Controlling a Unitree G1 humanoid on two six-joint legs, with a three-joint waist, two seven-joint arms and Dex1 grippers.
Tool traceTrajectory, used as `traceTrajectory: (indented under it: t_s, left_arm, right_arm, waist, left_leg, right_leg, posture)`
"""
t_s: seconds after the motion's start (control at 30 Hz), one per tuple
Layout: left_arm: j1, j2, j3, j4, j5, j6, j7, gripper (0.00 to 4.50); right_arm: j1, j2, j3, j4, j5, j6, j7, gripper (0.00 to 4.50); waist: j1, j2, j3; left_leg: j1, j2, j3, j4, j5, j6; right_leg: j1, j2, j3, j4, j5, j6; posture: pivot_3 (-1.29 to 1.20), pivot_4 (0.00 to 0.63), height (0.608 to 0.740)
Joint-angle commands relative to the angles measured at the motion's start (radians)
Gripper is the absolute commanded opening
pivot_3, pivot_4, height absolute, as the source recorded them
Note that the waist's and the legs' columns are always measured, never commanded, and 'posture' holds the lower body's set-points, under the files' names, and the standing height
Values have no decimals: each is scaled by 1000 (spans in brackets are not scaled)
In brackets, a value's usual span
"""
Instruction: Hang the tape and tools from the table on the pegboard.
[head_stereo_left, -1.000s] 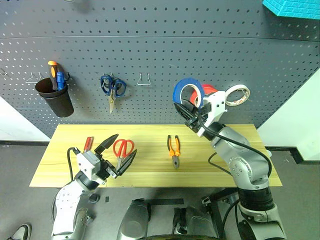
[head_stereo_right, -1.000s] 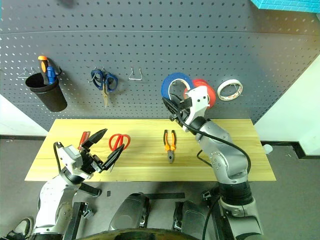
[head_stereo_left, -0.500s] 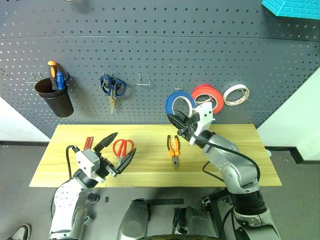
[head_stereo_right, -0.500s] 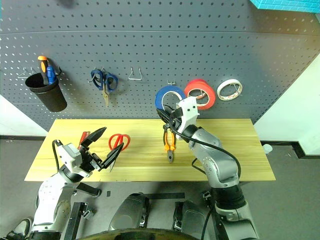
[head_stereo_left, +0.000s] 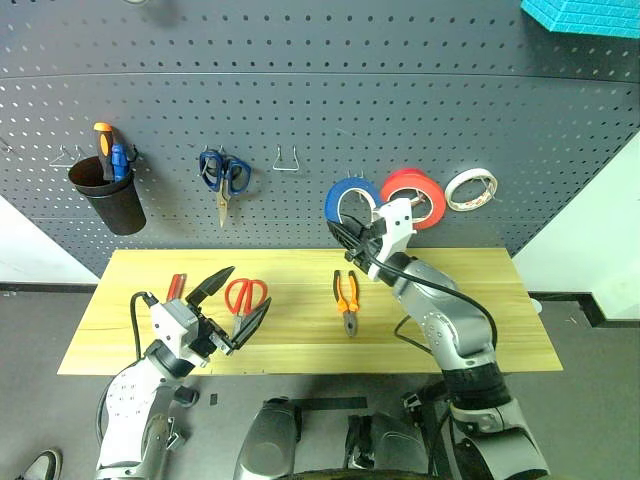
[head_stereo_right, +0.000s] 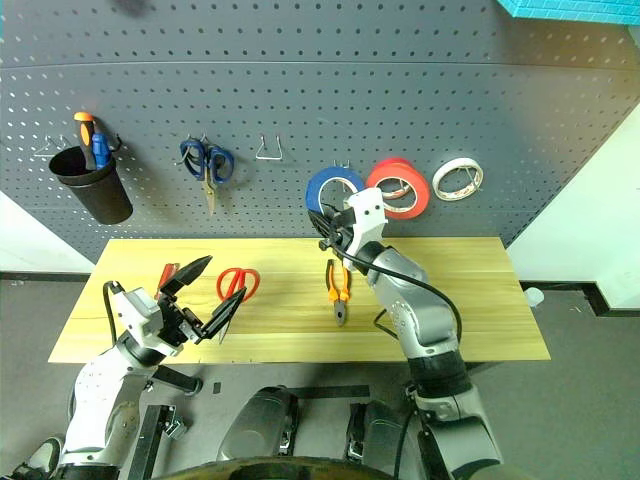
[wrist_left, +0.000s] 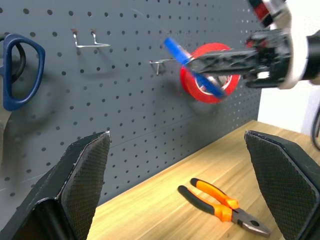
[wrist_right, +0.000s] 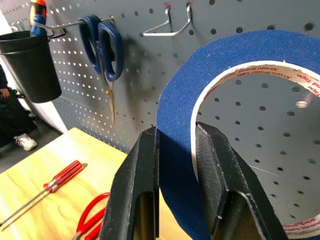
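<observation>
Our left gripper (head_stereo_left: 232, 298) hangs with jaws wide apart over the surface (head_stereo_left: 300, 345), near the red scissors (head_stereo_left: 244, 295), while our right gripper (wrist_right: 176, 150) clamps the blue tape (head_stereo_left: 352, 198) against the pegboard (head_stereo_left: 320, 110).

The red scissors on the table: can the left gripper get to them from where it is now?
Probably yes. The left gripper is open and held well above the red scissors on the table, with nothing between them.
</observation>
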Motion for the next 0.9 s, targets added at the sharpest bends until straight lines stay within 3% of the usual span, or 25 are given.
traceTrajectory:
  t_s: [0.03, 0.53, 0.87, 0.9]
  left_arm:
    - [-8, 4, -2, -38, -2, 3, 9, 4500]
    - [11, 18, 5, -68, -4, 13, 23, 4500]
    - [0, 30, 6, -87, 1, 27, 54, 4500]
    - [1, 31, 6, -89, 2, 29, 56, 4500]
  right_arm:
    - [-48, 17, 0, 49, -20, -68, 24, 665]
    - [-126, 54, -15, 312, -95, -218, 34, 663]
    - [-157, 60, -72, 448, -101, -216, 18, 663]
    - [-155, 57, -75, 446, -102, -219, 21, 1008]
  waist:
    - [0, 0, 0]
    - [-3, 0, 0]
    - [0, 0, 0]
    - [0, 1, 0]
  left_leg:
    - [0, 0, 0, 0, 0, 0]
    - [1, 1, 0, 0, 0, 0]
    - [1, 1, 0, 0, 0, 0]
    - [1, 1, 0, 0, 0, 0]
  right_leg:
    - [0, 0, 0, 0, 0, 0]
    - [0, 0, 0, 1, 0, 0]
    - [0, -1, 1, 1, 0, 0]
    - [0, -1, 1, 1, 0, 0]
  posture:
    - [374, 85, 676]
    - [386, 101, 676]
    - [397, 108, 676]
    - [397, 109, 676]
